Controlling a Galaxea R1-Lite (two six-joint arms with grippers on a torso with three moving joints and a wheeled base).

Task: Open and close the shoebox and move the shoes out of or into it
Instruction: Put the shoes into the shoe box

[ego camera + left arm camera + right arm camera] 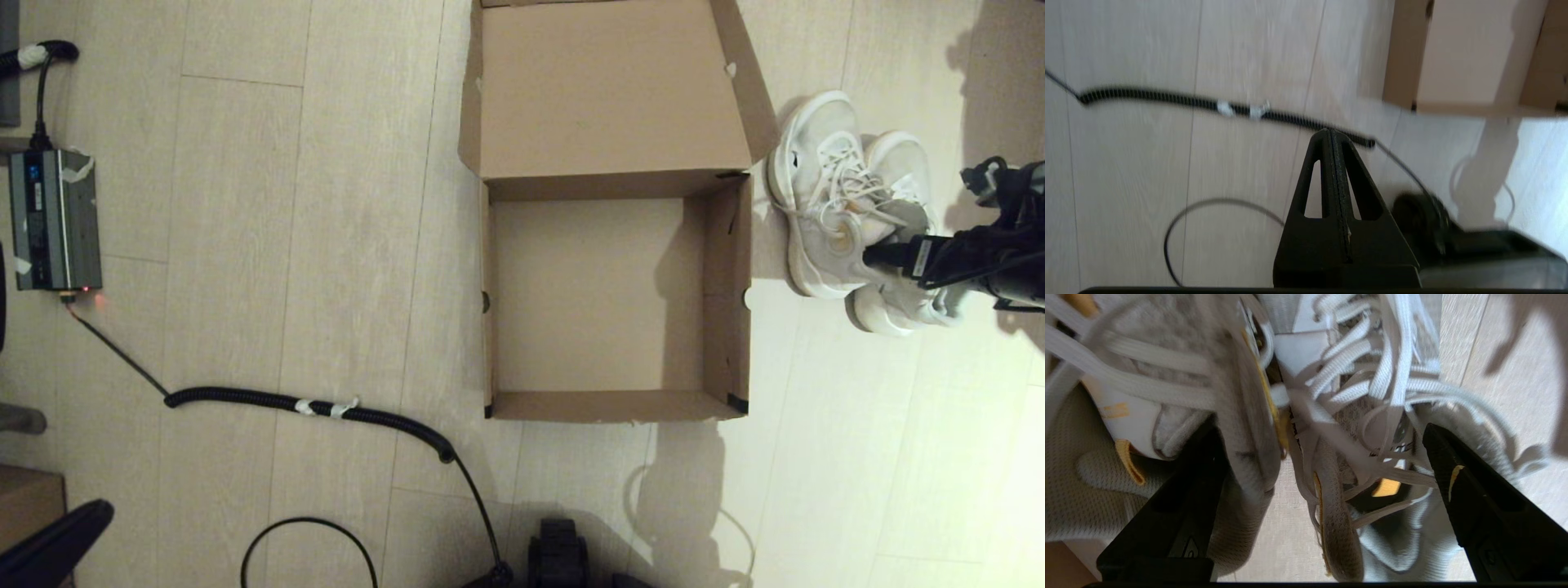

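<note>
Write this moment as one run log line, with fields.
brown cardboard shoebox: open, empty | white mesh sneakers: on floor beside | right hand: open, one finger in the left shoe | left hand: shut

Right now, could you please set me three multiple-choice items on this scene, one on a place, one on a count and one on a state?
1. Where do the shoes stand?
A. inside the shoebox
B. on the floor on the robot's right of the shoebox
C. on the lid

2. How many shoes are in view?
A. one
B. two
C. four

3. How is the shoebox?
A. shut
B. open with the shoes in it
C. open and empty

Key:
1 B: the head view shows the pair beside the box's right wall, where the right pincer has one finger in the left shoe, its fingers spread wide.
2 B: two white sneakers lie side by side.
3 C: the lid is folded back and only bare cardboard shows inside.

The left pincer hangs shut over the floor.
</note>
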